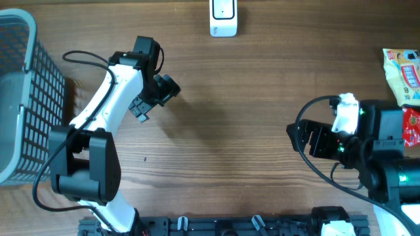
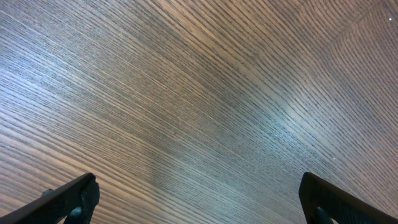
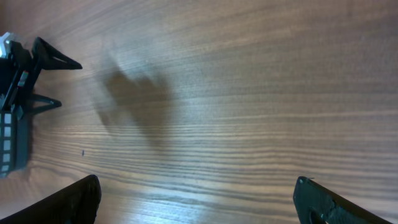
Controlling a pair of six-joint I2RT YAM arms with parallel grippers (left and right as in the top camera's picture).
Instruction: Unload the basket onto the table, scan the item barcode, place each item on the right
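A yellow snack packet (image 1: 403, 75) and a red packet (image 1: 411, 126) lie at the right edge of the table; no barcode shows on either. A white scanner (image 1: 223, 18) stands at the far middle edge. My left gripper (image 1: 156, 98) hovers open over bare wood left of centre, and the left wrist view shows nothing between the fingers of the left gripper (image 2: 199, 200). My right gripper (image 1: 294, 138) is open too, pointing left, just left of the packets. In the right wrist view the right gripper (image 3: 196, 200) has only wood between its fingers.
A grey mesh basket (image 1: 26, 98) stands at the left edge of the wooden table (image 1: 243, 98). The left arm's gripper (image 3: 18, 106) shows at the left of the right wrist view. A black rail (image 1: 223, 226) runs along the near edge.
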